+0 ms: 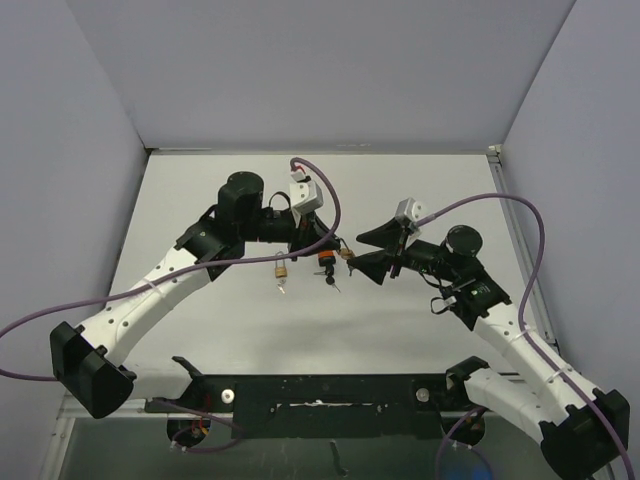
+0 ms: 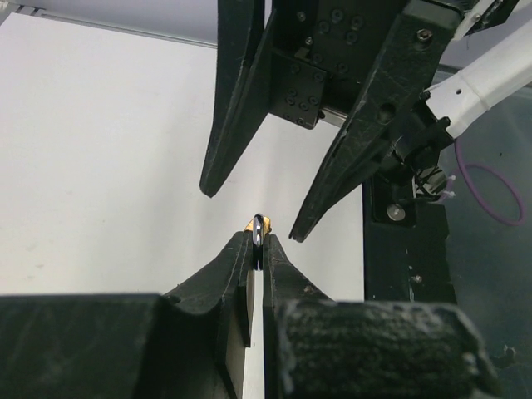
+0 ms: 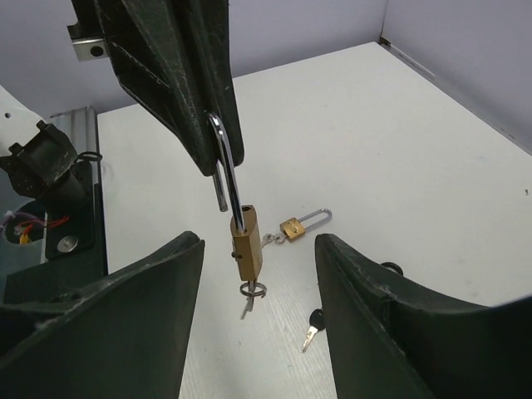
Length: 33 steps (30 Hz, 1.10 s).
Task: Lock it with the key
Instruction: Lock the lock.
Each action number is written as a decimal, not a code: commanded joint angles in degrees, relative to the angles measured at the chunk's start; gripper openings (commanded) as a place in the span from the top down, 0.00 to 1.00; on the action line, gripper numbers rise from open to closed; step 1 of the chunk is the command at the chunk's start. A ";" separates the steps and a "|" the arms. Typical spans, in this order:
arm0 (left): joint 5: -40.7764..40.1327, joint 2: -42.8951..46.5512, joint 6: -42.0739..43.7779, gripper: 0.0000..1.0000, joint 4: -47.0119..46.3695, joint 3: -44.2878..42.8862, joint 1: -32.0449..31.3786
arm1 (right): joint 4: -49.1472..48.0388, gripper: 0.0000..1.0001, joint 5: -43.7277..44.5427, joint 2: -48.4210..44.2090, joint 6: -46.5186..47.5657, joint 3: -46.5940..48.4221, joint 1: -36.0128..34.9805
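— Item one: padlock (image 3: 246, 249). Where is it sitting?
— It is hanging above the tabletop (image 3: 399, 166), with the left gripper (image 2: 258, 249) clenching its shackle. Long axis is running 12 to 6. A key (image 3: 249, 293) is dangling at the 6 o'clock end, probably seated in the keyhole; the view is not settling that.
— Nearer arm?
— The right gripper (image 3: 259, 243), its fingers standing released and flanking the body at 9 and 3.
— Other stock?
— Spare padlock (image 3: 293, 226) lying at 3 o'clock, loose key (image 3: 310, 326) lying at 5. No containers showing.
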<state>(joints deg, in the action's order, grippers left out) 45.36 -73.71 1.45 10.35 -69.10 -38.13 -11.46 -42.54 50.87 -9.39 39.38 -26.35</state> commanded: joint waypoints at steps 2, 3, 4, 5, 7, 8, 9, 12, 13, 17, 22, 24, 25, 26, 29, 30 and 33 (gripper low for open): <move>-2.74 3.11 4.16 1.00 5.40 -5.19 -1.57 | -2.43 0.44 0.69 1.00 0.86 0.62 -0.29; -2.88 3.13 4.17 1.00 5.58 -5.32 -1.67 | -2.42 0.44 0.51 1.48 0.86 0.88 -0.36; -2.91 3.06 4.17 1.00 5.75 -5.48 -1.79 | -2.42 0.44 0.27 2.00 0.79 1.02 -0.37; -2.98 2.98 4.25 1.00 5.92 -5.70 -1.79 | -2.53 0.45 0.01 2.47 0.65 1.17 -0.40; -3.06 2.73 4.42 1.00 6.33 -6.17 -1.86 | -3.12 0.47 -0.49 3.50 0.11 1.23 -0.52; -3.21 2.58 4.43 1.00 6.39 -6.32 -1.87 | -3.53 0.49 -0.64 3.84 -0.21 1.19 -0.62; -3.21 2.41 4.43 1.00 6.40 -6.45 -1.94 | -4.01 0.52 -0.76 4.11 -0.46 1.15 -0.70; -3.37 1.92 4.61 1.00 6.44 -6.82 -2.01 | -5.77 0.56 -1.44 5.03 -1.68 0.97 -1.05; -3.52 1.83 4.69 1.00 6.44 -6.89 -2.08 | -6.30 0.56 -1.75 5.33 -1.99 0.97 -1.17; -4.05 1.47 4.79 1.00 6.15 -6.77 -2.16 | -8.27 0.59 -2.89 6.28 -3.12 1.01 -1.66; -4.55 1.31 4.45 1.00 5.53 -6.49 -2.23 | -9.20 0.61 -3.03 7.26 -3.62 1.30 -2.87; -4.75 1.29 4.27 1.00 5.25 -6.42 -2.28 | -9.30 0.65 -2.93 7.78 -3.55 1.51 -3.38; -4.88 1.21 4.19 1.00 5.14 -6.40 -2.34 | -9.33 0.66 -2.76 7.97 -3.58 1.56 -3.58; -4.93 1.20 4.11 1.00 5.00 -6.35 -2.35 | -9.22 0.68 -2.65 8.15 -3.54 1.70 -3.88; -5.04 1.16 3.95 1.00 4.80 -6.26 -2.31 | -8.93 0.74 -2.31 8.69 -3.22 2.15 -4.55; -5.17 1.13 3.95 1.00 4.77 -6.18 -2.33 | -8.64 0.77 -2.24 8.86 -3.00 2.31 -4.73; -6.01 1.27 3.83 1.00 4.30 -5.85 -2.30 | -7.97 0.88 -2.02 9.15 -2.64 2.68 -5.19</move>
<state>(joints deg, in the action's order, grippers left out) 40.18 -73.12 5.17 18.39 -72.47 -40.07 -17.19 -44.69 59.70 -12.16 39.40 -30.68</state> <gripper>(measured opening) 0.033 0.191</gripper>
